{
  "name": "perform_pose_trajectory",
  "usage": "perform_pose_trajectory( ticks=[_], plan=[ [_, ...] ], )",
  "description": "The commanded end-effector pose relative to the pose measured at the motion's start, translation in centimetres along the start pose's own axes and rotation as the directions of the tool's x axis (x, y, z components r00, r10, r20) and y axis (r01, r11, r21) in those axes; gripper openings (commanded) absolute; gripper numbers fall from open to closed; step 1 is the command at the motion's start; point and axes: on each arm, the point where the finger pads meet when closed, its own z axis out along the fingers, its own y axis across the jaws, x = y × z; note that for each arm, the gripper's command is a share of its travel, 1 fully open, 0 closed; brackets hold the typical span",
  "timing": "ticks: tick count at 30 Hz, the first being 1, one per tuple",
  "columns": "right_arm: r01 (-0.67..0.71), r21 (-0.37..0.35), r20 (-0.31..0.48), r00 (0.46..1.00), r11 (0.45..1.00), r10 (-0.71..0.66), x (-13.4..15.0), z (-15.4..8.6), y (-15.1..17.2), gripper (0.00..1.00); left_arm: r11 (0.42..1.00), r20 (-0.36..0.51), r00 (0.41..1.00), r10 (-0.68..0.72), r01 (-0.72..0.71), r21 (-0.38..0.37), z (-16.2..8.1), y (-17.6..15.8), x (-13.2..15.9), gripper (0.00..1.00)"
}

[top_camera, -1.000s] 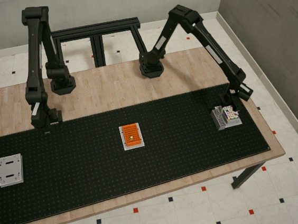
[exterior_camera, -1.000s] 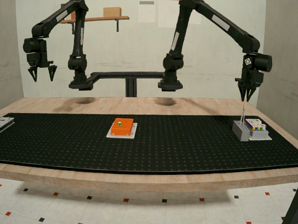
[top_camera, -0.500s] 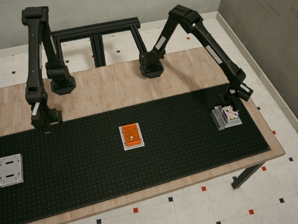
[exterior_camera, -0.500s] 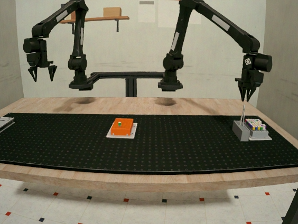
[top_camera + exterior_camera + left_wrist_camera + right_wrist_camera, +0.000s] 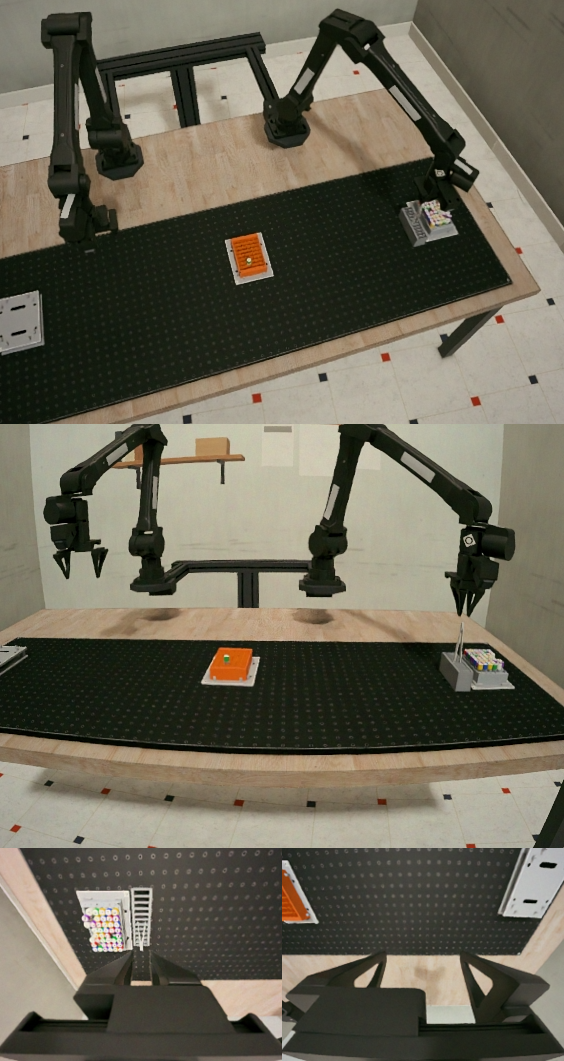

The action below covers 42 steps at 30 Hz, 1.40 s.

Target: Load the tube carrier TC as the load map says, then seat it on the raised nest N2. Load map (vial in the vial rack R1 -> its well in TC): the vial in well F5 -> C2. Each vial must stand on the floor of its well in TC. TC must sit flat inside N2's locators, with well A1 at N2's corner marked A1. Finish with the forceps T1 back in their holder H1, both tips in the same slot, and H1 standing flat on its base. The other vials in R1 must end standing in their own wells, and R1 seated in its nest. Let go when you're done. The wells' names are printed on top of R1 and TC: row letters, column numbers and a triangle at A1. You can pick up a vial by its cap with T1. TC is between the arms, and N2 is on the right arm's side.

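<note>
Because its narrow fingertips hang just above the upright forceps, the left gripper (image 5: 444, 199) (image 5: 466, 615) (image 5: 141, 954) seems placed for them, either about to grip them or just clear after letting go; one moment cannot settle which. Its fingers stand slightly parted, grasping nothing.

Below, the pale forceps T1 (image 5: 459, 644) lean a little, handle end up, in the grey slotted holder H1 (image 5: 409, 225) (image 5: 455, 674) (image 5: 151, 910). I cannot tell whether both tips share one slot. Just beside H1, on the side nearer the tabletop's short edge at the left arm's end, stands the vial rack R1 (image 5: 441, 231) (image 5: 490, 678) (image 5: 102, 902), crowded with coloured caps. Keeping the two close probably shortens the trip from tool to vial.

Toward the middle of the tabletop (image 5: 350, 120) (image 5: 250, 624), well in from its long edges, the orange tube carrier TC (image 5: 250, 240) (image 5: 231, 669) (image 5: 292, 900) sits on a pale plate. One green-and-white-capped vial (image 5: 249, 260) (image 5: 226, 658) stands in it, likely the one for C2, though the well label is unreadable.

Near the opposite short edge lies the nest N2 (image 5: 20, 320) (image 5: 10, 655) (image 5: 534, 891), without its carrier. The right gripper (image 5: 91, 246) (image 5: 83, 577) (image 5: 423, 954) waits above that end, released and spread wide, presumably to carry TC there.
</note>
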Motion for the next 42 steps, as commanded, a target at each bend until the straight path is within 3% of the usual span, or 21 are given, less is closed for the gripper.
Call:
perform_pose_trajectory(
  ticks=[1, 6, 7, 42],
  plan=[
    [0.008, -0.004, -0.014, 1.0, 1.0, -0.008, -0.1, 0.0, 0.0, 1.0, 0.999, 0.063, 0.998, -0.006, 0.009, -0.049, -3.7, 2.1, -1.5, 0.24],
    [0.008, -0.004, -0.014, 1.0, 1.0, -0.008, -0.1, 0.0, 0.0, 1.0, 0.999, 0.063, 0.998, -0.006, 0.009, -0.049, -3.7, 2.1, -1.5, 0.24],
    [0.008, -0.004, -0.014, 1.0, 1.0, -0.008, -0.1, 0.0, 0.0, 1.0, 0.999, 0.057, 0.997, -0.047, 0.048, -0.011, -2.0, 0.4, -0.2, 0.24],
    [0.008, -0.004, -0.014, 1.0, 1.0, -0.008, -0.1, 0.0, 0.0, 1.0, 1.0, 0.032, 0.999, -0.028, 0.028, 0.002, -4.5, -12.1, 3.8, 0.24]
  ],
)
